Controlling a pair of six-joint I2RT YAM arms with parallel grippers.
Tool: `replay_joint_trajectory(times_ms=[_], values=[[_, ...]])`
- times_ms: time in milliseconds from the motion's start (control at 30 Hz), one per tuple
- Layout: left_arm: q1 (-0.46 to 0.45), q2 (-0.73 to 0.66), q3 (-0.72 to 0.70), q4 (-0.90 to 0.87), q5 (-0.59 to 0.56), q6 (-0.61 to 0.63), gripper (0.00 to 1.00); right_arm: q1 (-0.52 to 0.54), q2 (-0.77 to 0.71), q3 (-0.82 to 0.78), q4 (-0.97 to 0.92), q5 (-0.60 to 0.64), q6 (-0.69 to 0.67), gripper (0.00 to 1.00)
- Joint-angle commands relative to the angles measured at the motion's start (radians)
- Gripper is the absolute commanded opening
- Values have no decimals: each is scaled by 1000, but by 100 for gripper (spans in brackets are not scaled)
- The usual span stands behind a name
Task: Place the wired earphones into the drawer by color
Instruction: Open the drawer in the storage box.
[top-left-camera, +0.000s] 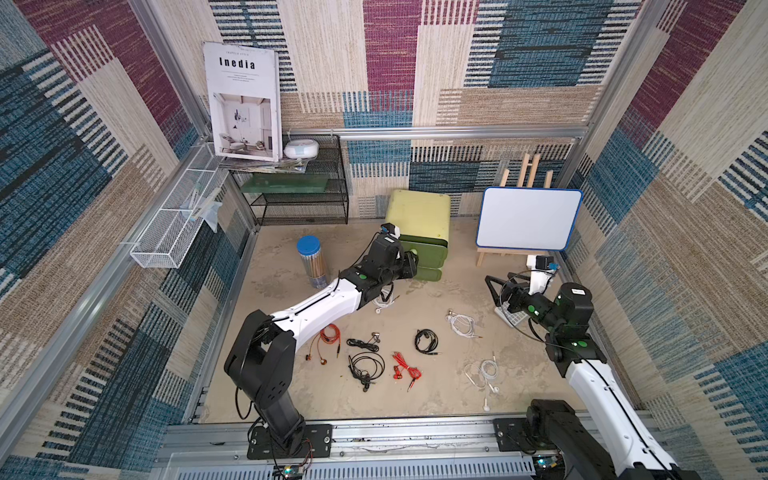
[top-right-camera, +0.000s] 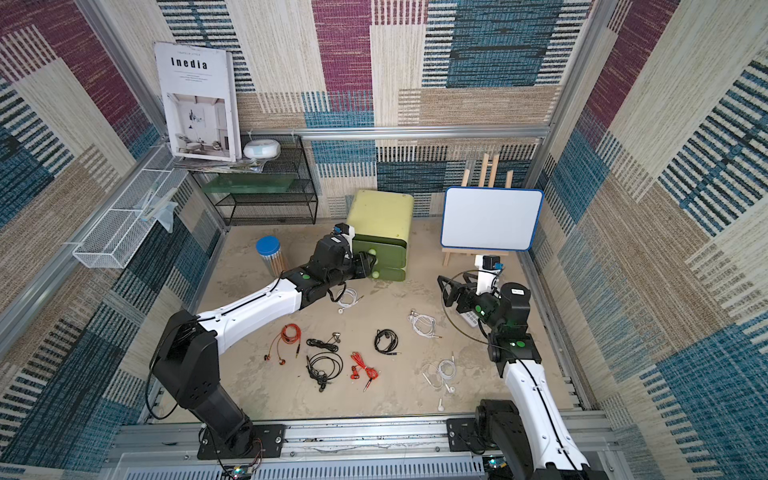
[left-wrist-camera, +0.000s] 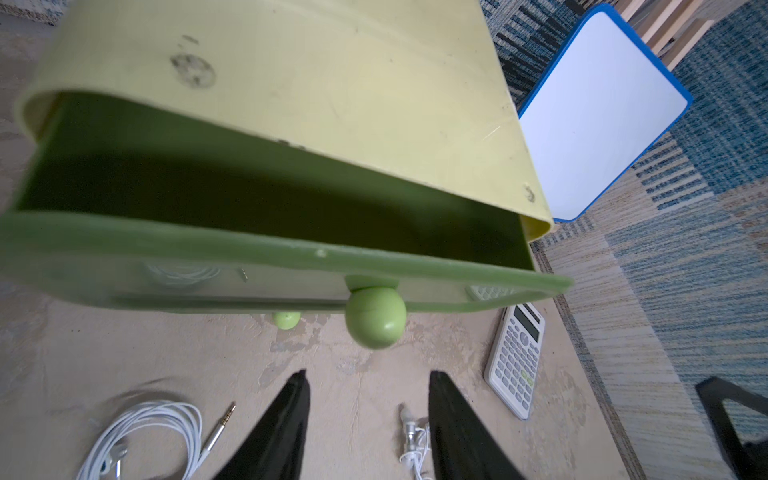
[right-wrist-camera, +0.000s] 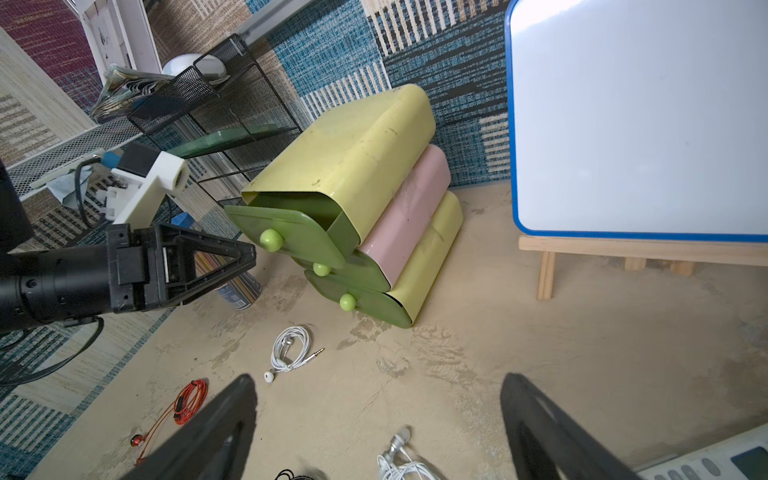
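The drawer unit (top-left-camera: 419, 216) is yellow-green with three stacked green drawers, and its top drawer (left-wrist-camera: 291, 249) stands pulled out. My left gripper (left-wrist-camera: 368, 374) is open just short of that drawer's round knob (left-wrist-camera: 375, 318), holding nothing. Wired earphones lie on the sandy floor: a white set (top-left-camera: 384, 301) below the left arm, two more white sets (top-left-camera: 461, 324) (top-left-camera: 482, 372), an orange one (top-left-camera: 328, 336), a red one (top-left-camera: 405, 370) and three black ones (top-left-camera: 426, 340) (top-left-camera: 363, 343) (top-left-camera: 365, 368). My right gripper (right-wrist-camera: 376, 378) hangs wide open and empty at the right side.
A blue-framed whiteboard (top-left-camera: 528, 218) on a wooden easel stands right of the drawers. A calculator (left-wrist-camera: 515, 361) lies below the right gripper. A blue-lidded pencil jar (top-left-camera: 311, 262) stands left of the left arm, with a black mesh shelf (top-left-camera: 299, 195) behind it.
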Motion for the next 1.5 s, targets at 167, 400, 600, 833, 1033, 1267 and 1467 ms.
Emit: replay_joint_trajectory(times_ms=[167, 400, 600, 833, 1033, 1267, 1467], values=[[2, 67, 79, -3, -39, 6, 51, 0, -10, 2, -4, -4, -3, 95], [2, 104, 112, -7, -39, 11, 46, 1, -17, -1, -3, -1, -2, 95], [3, 107, 120, -8, -45, 20, 34, 0, -19, -1, -4, -1, -3, 95], [3, 94, 103, -2, -24, 19, 24, 1, -18, -2, -6, 1, -4, 95], [-4, 45, 44, 14, 2, 3, 22, 0, -10, -1, -5, -2, -4, 95], [-22, -43, -39, 26, 1, -5, 21, 1, -6, -1, -7, -3, -4, 95], [-55, -101, -108, 27, -6, -14, 20, 0, -2, 1, -13, -5, -4, 95]])
